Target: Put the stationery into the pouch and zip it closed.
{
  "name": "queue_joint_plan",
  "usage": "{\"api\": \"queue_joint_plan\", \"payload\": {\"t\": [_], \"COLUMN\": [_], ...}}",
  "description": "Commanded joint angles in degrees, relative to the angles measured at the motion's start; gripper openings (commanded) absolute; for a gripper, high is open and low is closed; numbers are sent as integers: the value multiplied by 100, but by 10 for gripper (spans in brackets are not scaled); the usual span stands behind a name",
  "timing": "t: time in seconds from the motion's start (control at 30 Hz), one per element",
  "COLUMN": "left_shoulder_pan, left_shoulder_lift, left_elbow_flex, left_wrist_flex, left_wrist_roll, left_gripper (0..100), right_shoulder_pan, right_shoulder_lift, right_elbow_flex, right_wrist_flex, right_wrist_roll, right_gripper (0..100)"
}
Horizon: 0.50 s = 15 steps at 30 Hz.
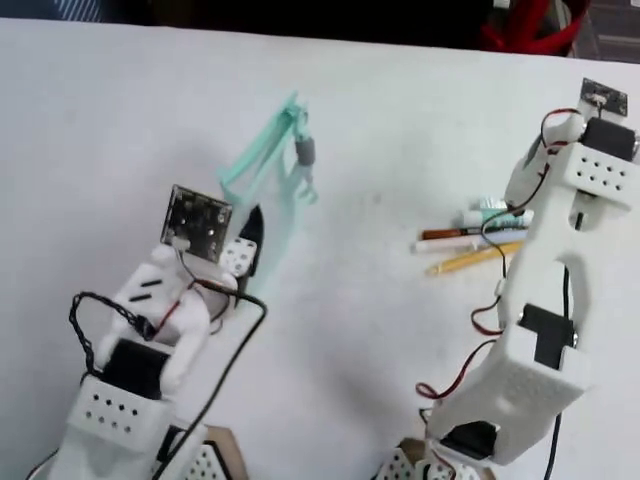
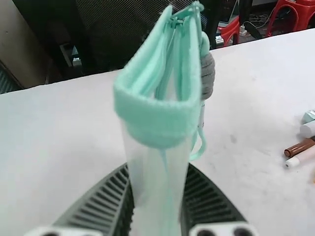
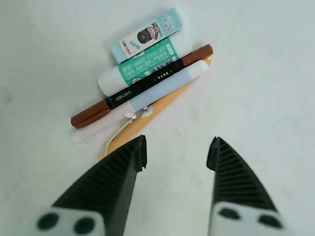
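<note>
On white table (image 1: 120,110), left end effector (image 2: 157,172) clamping pouch (image 2: 155,113), right end effector (image 3: 176,147) spread near stationery (image 3: 147,78), red chair (image 2: 290,12) behind

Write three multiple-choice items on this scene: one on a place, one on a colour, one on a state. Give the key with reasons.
1. The stationery lies:
A) on the table in front of the right tool
B) inside a drawer
C) on a chair

2. The pouch has a trim that is:
A) red
B) black
C) mint green

3. The left tool is:
A) open and empty
B) shut on the pouch
C) shut on a marker

Key:
1 A: in the right wrist view the pile rests on the white surface ahead of the open jaws.
2 C: the left wrist view shows the mint green band and zip.
3 B: its jaws press the clear pouch from both sides.
</note>
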Motion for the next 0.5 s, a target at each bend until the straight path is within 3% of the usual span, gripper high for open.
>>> {"api": "queue_joint_plan", "payload": {"t": [0.0, 0.47], "left_shoulder_pan": [84, 92], "left_shoulder_lift": [154, -1332], "left_elbow_flex": [281, 1064], "left_wrist_flex": [-9, -9], "left_wrist_roll": [88, 44], "left_gripper": [76, 79], "right_shoulder_pan": [84, 312], "right_shoulder_lift": [-277, 75], "right_elbow_flex": [352, 1714], "right_wrist_flex": [-470, -2176], "right_wrist_roll": [-26, -79], "right_gripper": [190, 188]}}
